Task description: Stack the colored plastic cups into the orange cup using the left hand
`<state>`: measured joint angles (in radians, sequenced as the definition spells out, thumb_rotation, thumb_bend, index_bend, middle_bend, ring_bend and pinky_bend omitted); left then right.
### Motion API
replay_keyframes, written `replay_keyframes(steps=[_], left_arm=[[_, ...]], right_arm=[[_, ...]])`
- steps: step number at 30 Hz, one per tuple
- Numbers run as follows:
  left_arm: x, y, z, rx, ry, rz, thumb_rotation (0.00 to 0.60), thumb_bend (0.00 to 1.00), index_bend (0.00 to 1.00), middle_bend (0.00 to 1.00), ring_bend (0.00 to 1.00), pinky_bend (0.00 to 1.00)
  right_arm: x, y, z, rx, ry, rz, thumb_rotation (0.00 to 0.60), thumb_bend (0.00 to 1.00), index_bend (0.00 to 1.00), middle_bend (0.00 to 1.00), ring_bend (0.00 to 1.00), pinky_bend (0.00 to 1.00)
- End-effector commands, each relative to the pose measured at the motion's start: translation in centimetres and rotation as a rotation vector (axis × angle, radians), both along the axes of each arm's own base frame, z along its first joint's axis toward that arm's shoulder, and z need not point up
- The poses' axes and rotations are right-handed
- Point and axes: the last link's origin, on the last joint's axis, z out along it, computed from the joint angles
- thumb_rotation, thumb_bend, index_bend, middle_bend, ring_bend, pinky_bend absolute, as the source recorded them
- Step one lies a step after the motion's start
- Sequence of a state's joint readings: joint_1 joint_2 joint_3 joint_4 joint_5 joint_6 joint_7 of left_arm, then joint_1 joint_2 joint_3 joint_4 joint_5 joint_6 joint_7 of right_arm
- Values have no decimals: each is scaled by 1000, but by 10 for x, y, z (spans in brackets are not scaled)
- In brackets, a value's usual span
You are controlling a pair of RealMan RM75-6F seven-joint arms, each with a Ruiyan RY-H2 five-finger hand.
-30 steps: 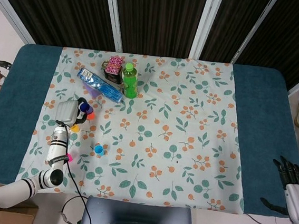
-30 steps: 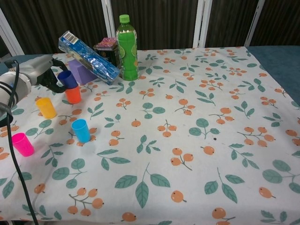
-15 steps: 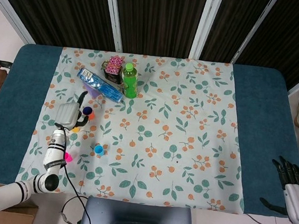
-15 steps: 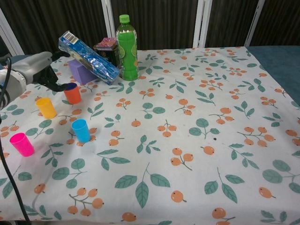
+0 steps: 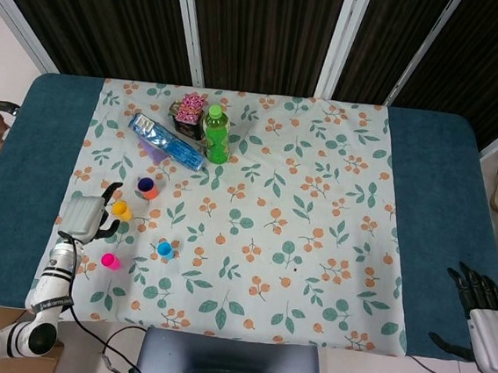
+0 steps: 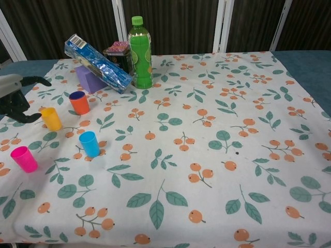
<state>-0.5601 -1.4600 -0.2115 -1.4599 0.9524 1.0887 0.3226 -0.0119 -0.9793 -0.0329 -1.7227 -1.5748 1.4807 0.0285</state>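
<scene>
Left hand (image 5: 85, 217), grey shell with black fingers: at the table's left edge, fingers spread and holding nothing; in the chest view (image 6: 15, 101) it is cut off by the frame edge, so only part of it shows. It sits just beside the small yellow plastic cup (image 6: 51, 119), not visibly touching it.

Small magenta plastic cup (image 6: 24, 158): upright, nearest the front left corner of the floral tablecloth (image 6: 217, 170).

Small light-blue plastic cup (image 6: 89, 143): upright, right of the magenta one and apart from it.

Orange plastic cup (image 6: 79, 103): upright, behind the yellow cup, with a dark purple cup nested inside; only the purple rim shows above the orange wall.

Lilac block (image 6: 89, 78): mostly hidden beneath the blue foil snack packet (image 6: 98, 63), which leans across it at a tilt.

Dark tin with a pink patterned top (image 6: 118, 54): partly hidden behind the packet and the bottle; its label cannot be read.

Green plastic bottle with a green cap (image 6: 140, 52): upright, just right of the tin.

Right hand (image 5: 480, 299), black fingers on a grey wrist: off the tablecloth at the far right edge in the head view, fingers held straight and slightly apart, empty; its forearm is cut off by the frame.
</scene>
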Motion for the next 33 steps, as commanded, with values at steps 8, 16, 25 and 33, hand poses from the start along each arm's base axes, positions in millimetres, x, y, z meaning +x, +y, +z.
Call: replay_keyframes(steps=[8, 16, 25, 33], left_arm=[[-18, 9, -22, -20, 16, 48, 600, 362, 211, 993, 1000, 1000], [-21, 14, -29, -20, 7, 59, 600, 360, 278, 1000, 1000, 1000], [-25, 24, -31, -5, -30, 82, 600, 357, 401, 1000, 1000, 1000], [-22, 29, -33, 3, -53, 84, 600, 354, 531, 1000, 1000, 1000]], right_arm=[[-1, -1, 0, -2, 0, -4, 600, 154, 0, 0, 0, 0], [-1, -2, 1, -6, -1, -5, 600, 155, 0, 0, 0, 0], [-1, -2, 0, -6, 2, -7, 600, 155, 0, 0, 0, 0], [-1, -3, 0, -7, 4, -8, 600, 154, 0, 0, 0, 0]])
